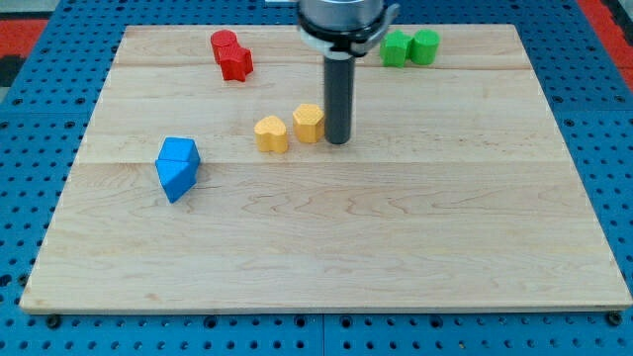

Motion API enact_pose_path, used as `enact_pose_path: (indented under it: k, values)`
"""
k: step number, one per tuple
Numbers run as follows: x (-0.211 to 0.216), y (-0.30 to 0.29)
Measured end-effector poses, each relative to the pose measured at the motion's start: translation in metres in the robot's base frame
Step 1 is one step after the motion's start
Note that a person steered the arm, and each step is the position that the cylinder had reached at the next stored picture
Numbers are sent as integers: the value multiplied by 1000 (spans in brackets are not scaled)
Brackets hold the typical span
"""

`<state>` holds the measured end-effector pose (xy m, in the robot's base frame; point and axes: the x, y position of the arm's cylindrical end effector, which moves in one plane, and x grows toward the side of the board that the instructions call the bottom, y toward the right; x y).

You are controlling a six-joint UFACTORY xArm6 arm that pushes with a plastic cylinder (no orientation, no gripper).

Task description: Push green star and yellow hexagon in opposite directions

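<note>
My tip [338, 139] rests on the board just to the right of the yellow hexagon [309, 123], touching or almost touching it. A yellow heart-shaped block [271, 133] sits just left of the hexagon. The green star [396, 47] lies near the view's top, right of the rod, with a green round block [425, 45] against its right side. The rod's upper part hides a strip of board beside the green star.
Two red blocks [231, 54] sit together at the top left. Two blue blocks [177, 167] sit together at the left. The wooden board [336, 247] lies on a blue pegboard [20, 148].
</note>
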<state>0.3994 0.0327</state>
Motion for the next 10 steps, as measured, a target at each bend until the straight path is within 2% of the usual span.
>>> enact_pose_path:
  k: [1,4,5,6,7,10]
  values:
    - [-33,9]
    - [-38,10]
    - [-46,81]
    - [-56,126]
    - [-64,143]
    - [-79,141]
